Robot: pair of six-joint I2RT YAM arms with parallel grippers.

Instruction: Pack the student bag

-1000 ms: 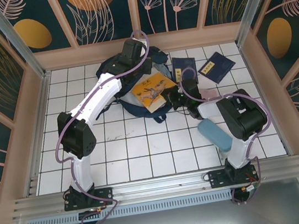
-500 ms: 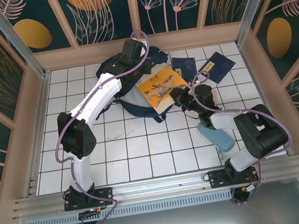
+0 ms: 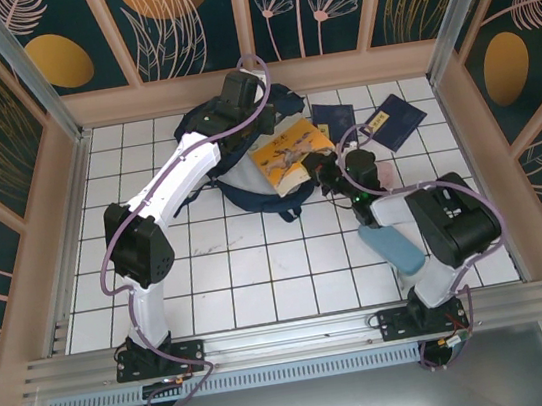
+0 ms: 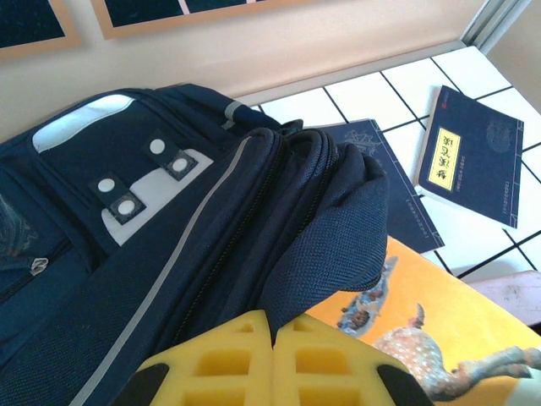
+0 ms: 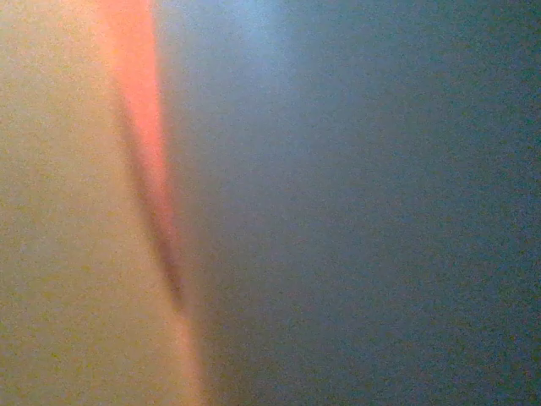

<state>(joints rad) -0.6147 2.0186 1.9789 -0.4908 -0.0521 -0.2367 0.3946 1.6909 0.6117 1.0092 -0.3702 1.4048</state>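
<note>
Since a second ago, the right gripper point(image 3: 320, 169) is carrying the orange picture book point(image 3: 286, 152) a little further right and toward the back wall, and the right arm's elbow is bending further out to the side. That gripper is clamping shut on the book's right edge, and the book is lying tilted over the open mouth of the student bag point(image 3: 244, 181). The right wrist view is showing just a blur of tan, orange and grey-blue. The student bag is sitting at the back of the white tiled worktop point(image 3: 260, 265), near the back wall and under the left arm. In the left wrist view the left gripper point(image 4: 272, 326) is pressing its yellow fingers point(image 4: 211, 359) together on a raised fold of the bag's navy fabric, with the book's deer picture showing just to the right of them. Two navy booklets with yellow labels are lying on the tiles right of the bag, one point(image 3: 333, 121) just beside it and the other point(image 3: 393, 122) further right. A grey-blue pouch point(image 3: 390, 245) is resting under the right arm.
</note>
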